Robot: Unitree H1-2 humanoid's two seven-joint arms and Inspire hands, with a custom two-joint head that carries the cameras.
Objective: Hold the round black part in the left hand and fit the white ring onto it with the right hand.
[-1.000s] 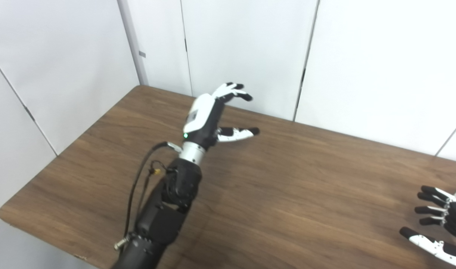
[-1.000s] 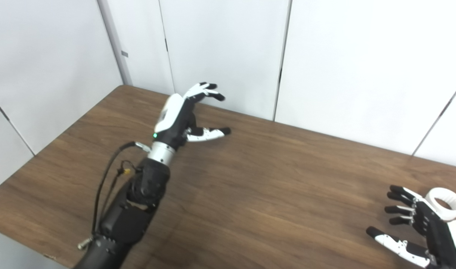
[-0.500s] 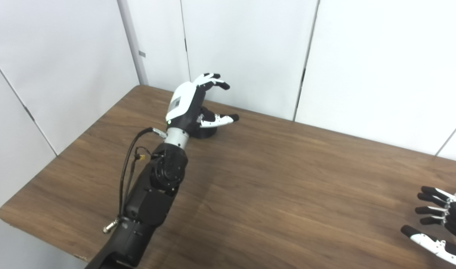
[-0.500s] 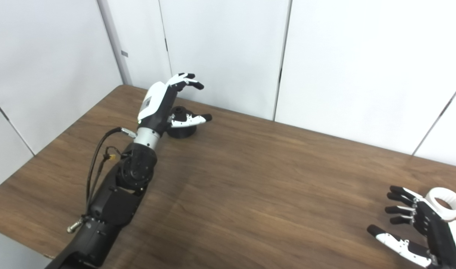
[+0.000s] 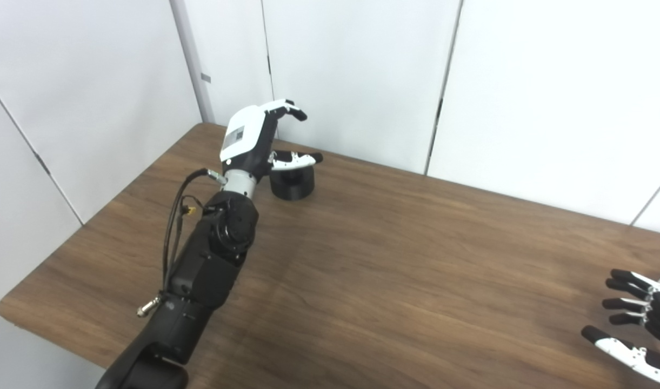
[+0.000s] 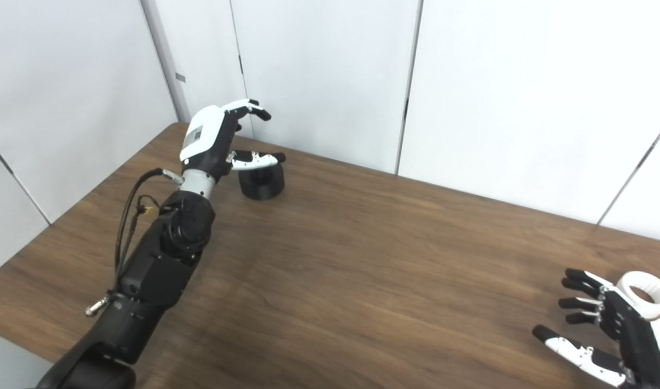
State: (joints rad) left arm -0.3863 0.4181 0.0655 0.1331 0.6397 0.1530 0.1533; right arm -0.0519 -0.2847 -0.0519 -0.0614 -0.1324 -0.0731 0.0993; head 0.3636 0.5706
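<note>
The left hand (image 6: 221,143) is hovering spread and empty beside the round black part (image 6: 261,183) at the tabletop's (image 6: 362,259) far corner, apparently lining up a grasp, while the right hand (image 6: 613,332) is waiting, fingers apart and empty, by the white ring (image 6: 644,292).

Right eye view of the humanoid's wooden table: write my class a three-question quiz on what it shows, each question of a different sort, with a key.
1. True or false: the left hand has closed on the round black plastic part.
2. Where does the white plastic ring lie? A) on the black part B) on the brown wooden table just beyond the right hand C) in the left hand
3. Fill in: the right hand's fingers are spread and it holds ____.

Key
1. False: it is open, with its thumb over the part.
2. B
3. nothing
</note>
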